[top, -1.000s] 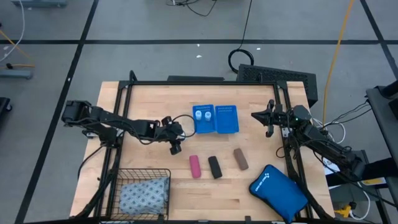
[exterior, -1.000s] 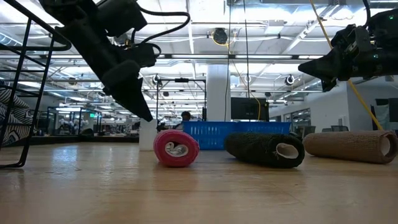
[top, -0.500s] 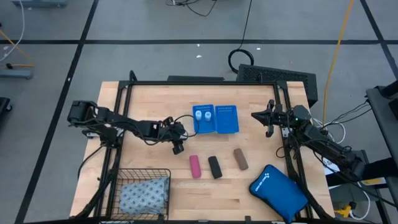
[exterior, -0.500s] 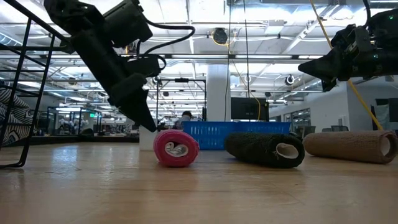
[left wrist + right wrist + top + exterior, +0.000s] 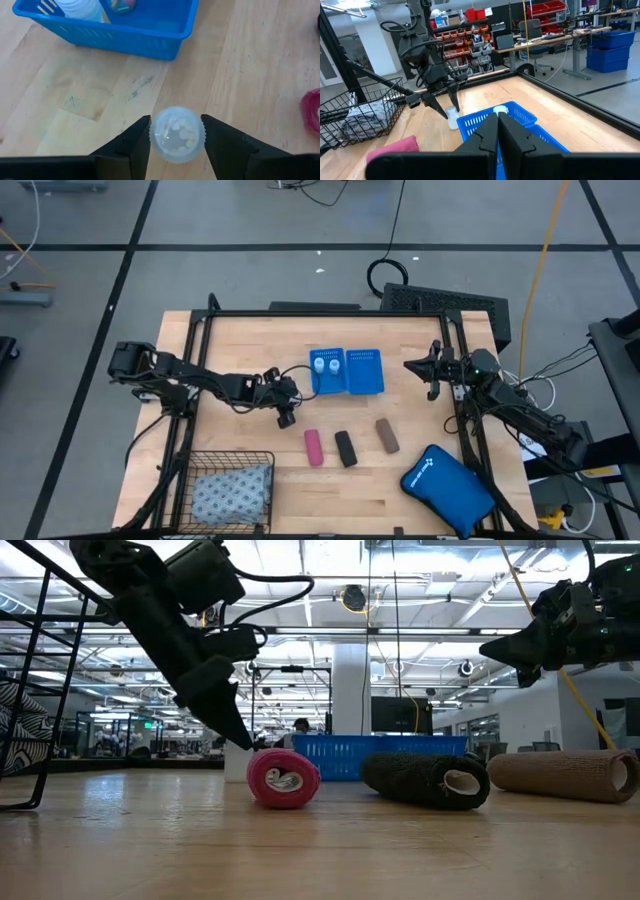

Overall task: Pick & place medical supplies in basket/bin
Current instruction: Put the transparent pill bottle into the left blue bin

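A small white vial [image 5: 176, 135] stands upright on the table, just short of the blue tray [image 5: 347, 372]. My left gripper [image 5: 176, 131] is around it, left of the pink roll [image 5: 314, 447]. The tray's left compartment holds two more vials [image 5: 325, 364]. A black roll [image 5: 345, 447] and a brown roll [image 5: 387, 436] lie to the right of the pink one. The dotted grey-blue pack [image 5: 232, 492] lies in the black wire basket [image 5: 190, 480] at the near left. At the table's right edge my right gripper [image 5: 432, 378] hangs shut and holds nothing. My left gripper has the vial's round cap [image 5: 165, 145] between its two fingers, one finger [image 5: 137, 140] on each side. The fingers slant down at it from the table's left. The vial stands upright with its base on the table [image 5: 452, 124].
A large bright-blue zip pouch [image 5: 448, 488] lies at the near right corner. The table's black frame rails [image 5: 300, 313] run along its edges. Bare wood lies between the basket and the rolls.
My left gripper has sunk a little toward the table and edged toward the pink roll, its fingertips coming down around the vial. The vial, the rolls and the right arm have kept still.
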You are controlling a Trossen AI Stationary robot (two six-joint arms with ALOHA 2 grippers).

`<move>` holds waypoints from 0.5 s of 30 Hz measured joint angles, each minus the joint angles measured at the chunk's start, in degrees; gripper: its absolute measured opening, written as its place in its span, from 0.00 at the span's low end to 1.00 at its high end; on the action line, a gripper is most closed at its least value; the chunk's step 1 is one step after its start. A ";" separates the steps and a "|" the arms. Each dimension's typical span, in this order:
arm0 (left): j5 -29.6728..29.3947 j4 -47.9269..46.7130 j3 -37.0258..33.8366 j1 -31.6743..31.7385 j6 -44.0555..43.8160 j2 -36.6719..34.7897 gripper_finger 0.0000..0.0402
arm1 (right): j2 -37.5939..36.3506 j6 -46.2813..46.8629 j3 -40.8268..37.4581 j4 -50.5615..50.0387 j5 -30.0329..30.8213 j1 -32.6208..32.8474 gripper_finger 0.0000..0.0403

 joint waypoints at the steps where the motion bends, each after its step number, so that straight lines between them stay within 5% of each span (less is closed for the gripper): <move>1: 0.00 -0.06 0.00 0.00 0.49 0.00 0.43 | 0.00 0.02 0.01 -0.02 0.00 0.00 0.01; 15: 0.02 -0.09 0.00 0.00 0.88 0.00 0.47 | 0.01 0.00 0.00 -0.01 -0.01 0.01 0.01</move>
